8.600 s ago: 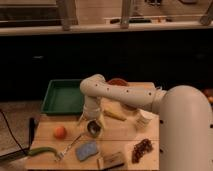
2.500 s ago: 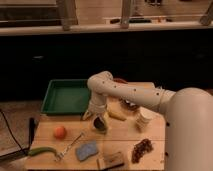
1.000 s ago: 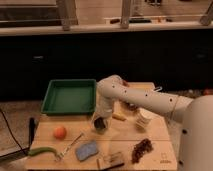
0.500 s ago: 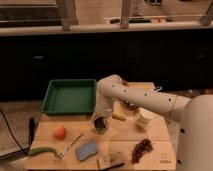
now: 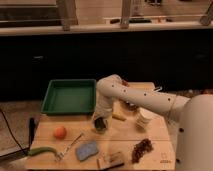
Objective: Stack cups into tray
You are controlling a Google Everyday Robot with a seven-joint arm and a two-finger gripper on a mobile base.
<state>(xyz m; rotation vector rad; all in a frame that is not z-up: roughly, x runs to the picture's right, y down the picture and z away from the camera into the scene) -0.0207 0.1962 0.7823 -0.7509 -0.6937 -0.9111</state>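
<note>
The grey cup (image 5: 100, 125) stands near the middle of the table (image 5: 125, 138), a little toward the front edge; the gripper (image 5: 100, 120) is down right over it, at the end of the white arm (image 5: 135, 96) that reaches in from the right edge; whether the gripper is clamped on the cup or only set about it, I cannot tell. The green tray (image 5: 70, 96) lies in the back left corner, just beyond the cup and apart from it; nothing shows inside it. What looks like a whitish cup (image 5: 145, 117) stands nearer the right edge, below the arm. An orange ball (image 5: 60, 131) sits toward the left edge; a blue sponge (image 5: 87, 149) lies close to the front edge; a long green thing (image 5: 42, 150) lies at the front left corner.
</note>
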